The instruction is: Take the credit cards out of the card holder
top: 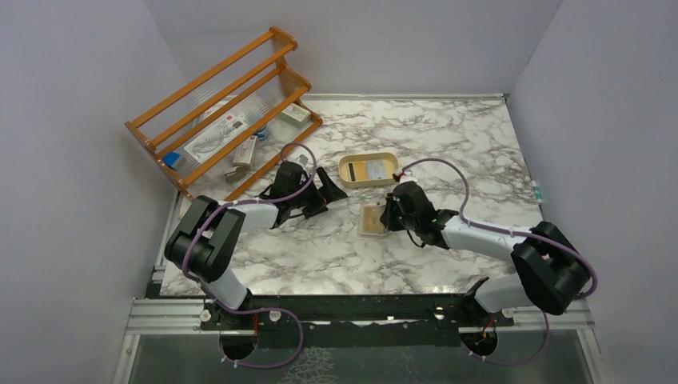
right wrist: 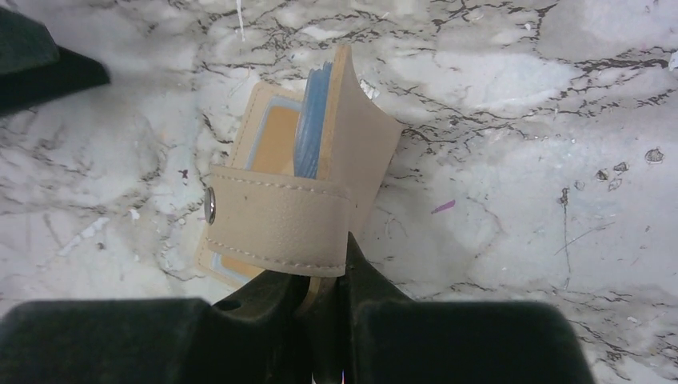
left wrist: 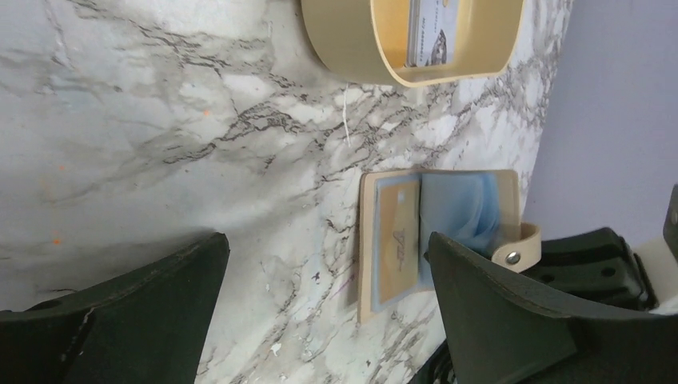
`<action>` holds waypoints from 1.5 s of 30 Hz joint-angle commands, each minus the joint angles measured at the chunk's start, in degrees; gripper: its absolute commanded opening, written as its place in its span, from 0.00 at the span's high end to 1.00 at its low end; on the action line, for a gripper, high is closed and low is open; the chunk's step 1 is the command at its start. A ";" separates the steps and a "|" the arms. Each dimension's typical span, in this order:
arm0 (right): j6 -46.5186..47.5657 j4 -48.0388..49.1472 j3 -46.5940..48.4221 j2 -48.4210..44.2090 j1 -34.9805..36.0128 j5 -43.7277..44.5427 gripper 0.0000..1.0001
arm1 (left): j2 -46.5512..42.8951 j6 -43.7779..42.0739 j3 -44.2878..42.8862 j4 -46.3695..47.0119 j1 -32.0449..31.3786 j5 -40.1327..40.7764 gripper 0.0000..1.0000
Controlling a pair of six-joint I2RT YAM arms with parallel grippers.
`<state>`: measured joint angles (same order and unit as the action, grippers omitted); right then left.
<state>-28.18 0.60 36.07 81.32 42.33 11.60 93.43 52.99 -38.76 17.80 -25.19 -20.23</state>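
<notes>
The tan card holder [top: 372, 219] lies open on the marble table, its light blue inside facing up. A yellow-orange credit card [left wrist: 396, 240] sits in a sleeve on its flat half. My right gripper [right wrist: 324, 276] is shut on the edge of the raised cover [right wrist: 352, 152], just under the snap tab [right wrist: 276, 220], and holds that half upright. Left of the card holder, my left gripper [left wrist: 328, 280] hovers wide open with only bare table between its fingers [left wrist: 144, 308]. Another credit card [left wrist: 432, 32] lies in the cream oval tray [top: 345, 170].
A wooden rack [top: 224, 104] with small items leans at the back left. The cream tray stands just behind the card holder. Grey walls close in the table on the left, back and right.
</notes>
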 commanded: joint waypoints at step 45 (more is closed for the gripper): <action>-18.11 31.20 -18.51 -19.11 -14.79 -27.28 0.99 | 18.97 42.40 15.60 65.25 -11.89 -2.91 0.27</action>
<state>-45.25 28.40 18.61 63.68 28.32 -13.52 112.16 92.60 -24.67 75.68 -36.29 -25.43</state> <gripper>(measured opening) 0.159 0.801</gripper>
